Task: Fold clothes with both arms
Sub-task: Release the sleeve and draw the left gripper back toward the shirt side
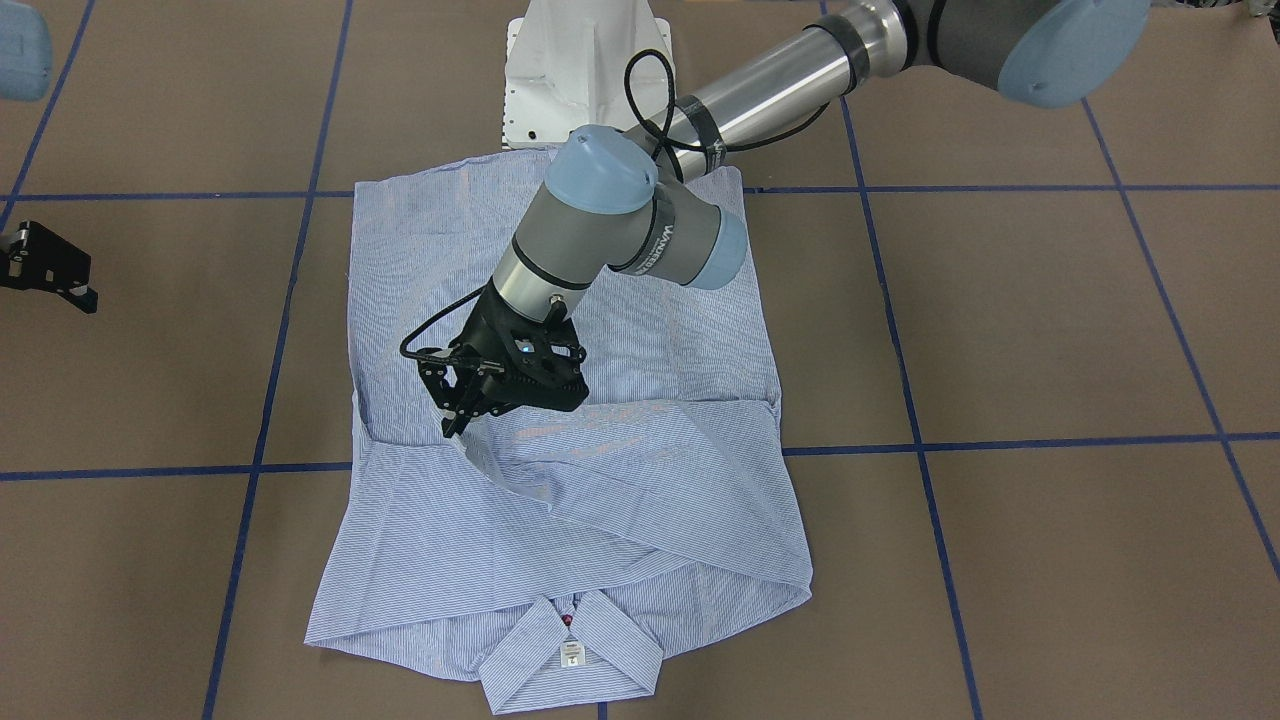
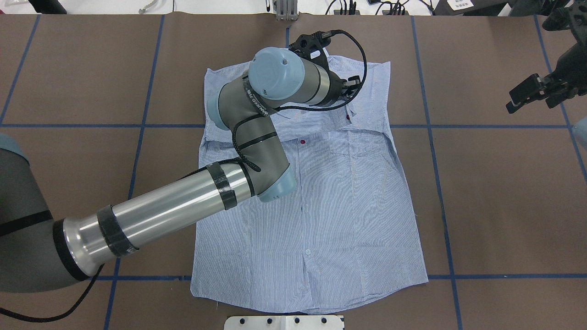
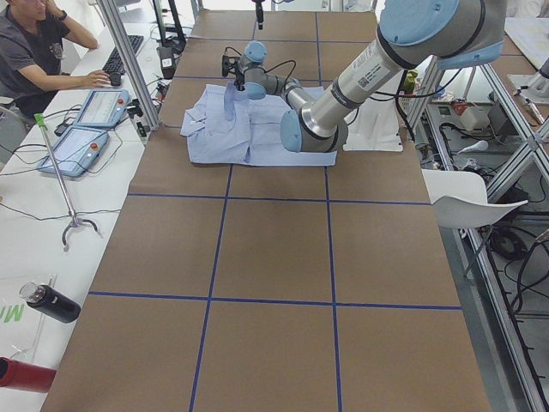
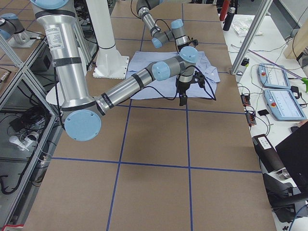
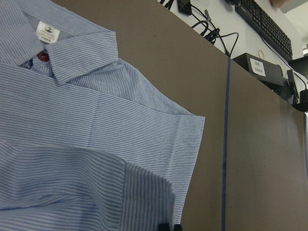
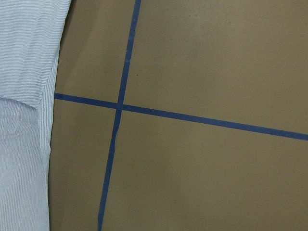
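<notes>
The striped shirt (image 1: 650,520) lies flat, buttons up, on the brown counter (image 1: 1050,330). Its hem is nearest the robot's white pedestal (image 1: 585,70), and its collar (image 1: 620,650) is at the far edge, towards the operators' side. In the left wrist view we see the white neck label (image 5: 48,32) inside the collar, with a dark red button (image 5: 43,56) just below it. Blue tape lines (image 6: 122,106) divide the counter into squares, and the shirt spans several of them.

The left arm (image 2: 165,211) reaches across the shirt from the robot's left. The left gripper (image 1: 455,420) stands over the upper chest, on the side of the shirt towards the robot's right. Its fingers (image 5: 166,227) are pinched together on the sleeve cuff (image 5: 144,192). The cuff is lifted clear of the body of the shirt, and the sleeve curves down from the pinch to the cloth below. In the view from the robot's left, the raised sleeve hangs as a narrow strip under the gripper.

The right gripper (image 2: 518,98) hangs above bare counter, well apart from the shirt, off its side on the robot's right. Its fingers are wide apart. The right wrist view shows only the edge of the shirt and a crossing of two tape lines.
</notes>
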Controlling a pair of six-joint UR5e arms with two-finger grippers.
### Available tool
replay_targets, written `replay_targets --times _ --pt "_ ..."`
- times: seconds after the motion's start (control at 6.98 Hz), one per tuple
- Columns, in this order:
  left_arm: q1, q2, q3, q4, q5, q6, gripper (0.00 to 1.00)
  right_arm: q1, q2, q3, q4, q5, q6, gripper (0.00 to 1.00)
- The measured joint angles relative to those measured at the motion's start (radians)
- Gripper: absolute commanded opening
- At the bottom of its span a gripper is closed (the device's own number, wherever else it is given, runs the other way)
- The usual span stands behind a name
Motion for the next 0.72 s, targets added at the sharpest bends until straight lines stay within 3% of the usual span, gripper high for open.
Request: replay_targets --times 0.72 --pt "0.066 -0.038 0.063 0.003 -0.002 0.136 0.00 0.001 -0.001 -0.007 0.000 0.000 -0.005 1.00"
